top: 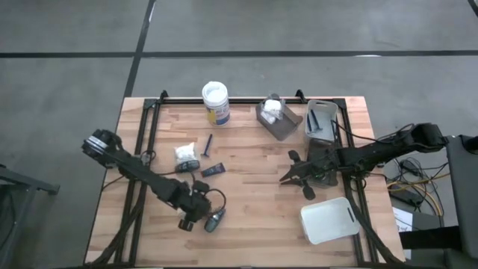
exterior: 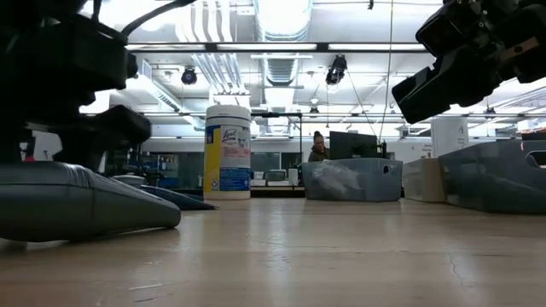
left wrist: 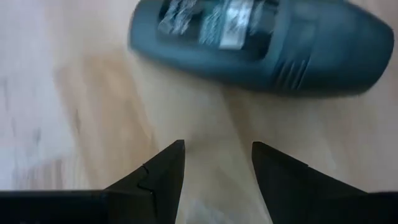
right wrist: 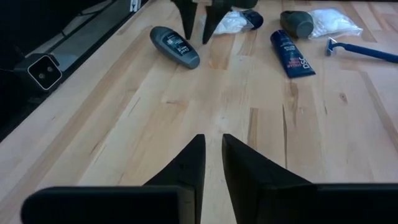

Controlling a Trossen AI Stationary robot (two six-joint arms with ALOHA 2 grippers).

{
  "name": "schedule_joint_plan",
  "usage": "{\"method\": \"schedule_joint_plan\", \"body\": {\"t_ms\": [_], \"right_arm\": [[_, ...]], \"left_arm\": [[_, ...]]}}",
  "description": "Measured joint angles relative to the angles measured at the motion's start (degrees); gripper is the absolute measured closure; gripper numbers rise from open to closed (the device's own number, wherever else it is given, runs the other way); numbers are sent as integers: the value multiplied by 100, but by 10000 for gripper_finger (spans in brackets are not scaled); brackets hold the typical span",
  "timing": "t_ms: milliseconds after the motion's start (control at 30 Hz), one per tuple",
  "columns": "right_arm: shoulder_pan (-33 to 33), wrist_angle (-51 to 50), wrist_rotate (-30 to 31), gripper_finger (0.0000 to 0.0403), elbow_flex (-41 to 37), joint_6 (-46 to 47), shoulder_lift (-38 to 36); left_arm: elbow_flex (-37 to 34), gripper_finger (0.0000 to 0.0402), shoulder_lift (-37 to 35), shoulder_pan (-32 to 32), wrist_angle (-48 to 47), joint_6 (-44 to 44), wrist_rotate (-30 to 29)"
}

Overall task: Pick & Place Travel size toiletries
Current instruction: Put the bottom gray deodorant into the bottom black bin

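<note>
Left claw point(top: 200, 221) released above the smooth dark grey oval bottle point(top: 215, 220) on the pale wood-plank table point(top: 254, 224). Right claw point(top: 297, 177) empty, its tapered fingers nearly together.

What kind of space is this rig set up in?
Probably a large open lab or workshop. The low view shows exposed ceiling ducts and strip lights, and a person seated at a dark monitor beyond the pale wooden slat table. The high view shows bare grey concrete floor.
</note>
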Motion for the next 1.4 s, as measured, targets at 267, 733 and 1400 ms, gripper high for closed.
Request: {"method": "schedule_joint_plan", "body": {"t_ms": [267,733,1400], "right_arm": [[0,62,0,320,0,10,0],[2,56,-2,285,2,52,0],[2,58,-2,242,2,34,2]], "left_arm": [[321,209,480,0,559,652,10],[495,209,820,227,2160,327,9],[952,209,966,844,2512,386,-11]]}}
